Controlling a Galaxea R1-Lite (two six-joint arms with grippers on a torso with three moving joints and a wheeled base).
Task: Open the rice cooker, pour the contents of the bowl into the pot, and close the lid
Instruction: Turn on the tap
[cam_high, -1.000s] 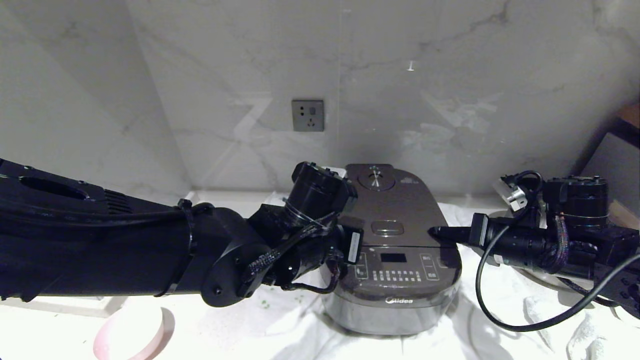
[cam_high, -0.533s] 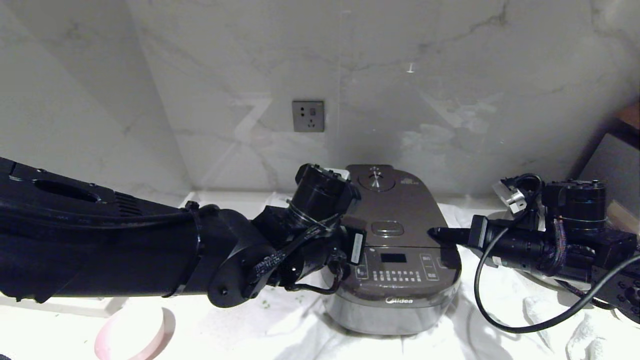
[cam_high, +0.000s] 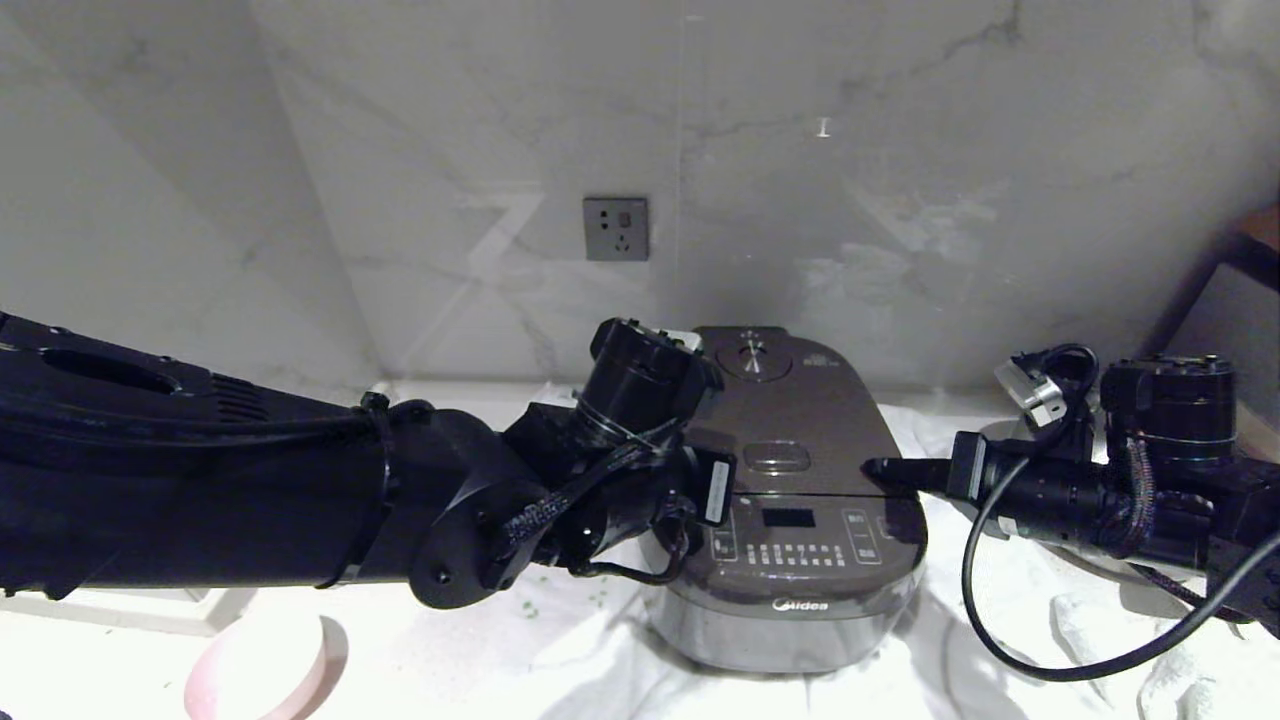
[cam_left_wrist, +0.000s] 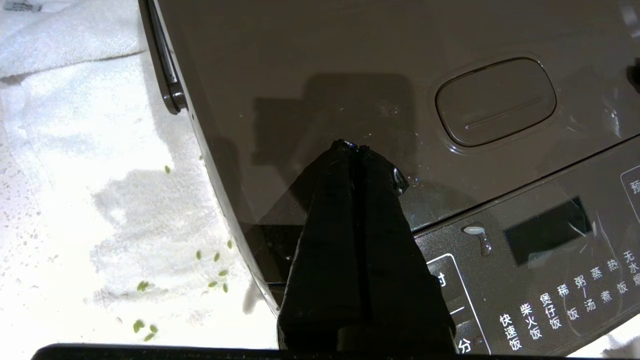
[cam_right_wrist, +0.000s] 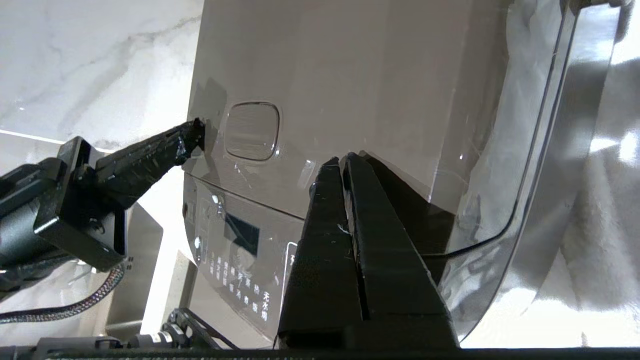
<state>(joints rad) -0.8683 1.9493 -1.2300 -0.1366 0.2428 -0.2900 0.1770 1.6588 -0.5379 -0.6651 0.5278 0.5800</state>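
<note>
From the head camera I see the rice cooker (cam_high: 795, 500) on a white cloth (cam_high: 960, 640), its lid (cam_high: 790, 420) down, and the pink bowl (cam_high: 262, 675) at the front left. My left wrist camera shows the left gripper (cam_left_wrist: 354, 148) pressed together, tip on the lid beside the oval release button (cam_left_wrist: 496, 100); green bits (cam_left_wrist: 215, 272) dot the cloth. My right wrist camera shows the right gripper (cam_right_wrist: 345, 160) pressed together too, at the lid's right edge.

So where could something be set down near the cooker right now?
Free: towel between bowl and cooker, though green bits lie there; also towel front-right of cooker. Crowded: the lid, with left gripper and right gripper both shut on top of it.
</note>
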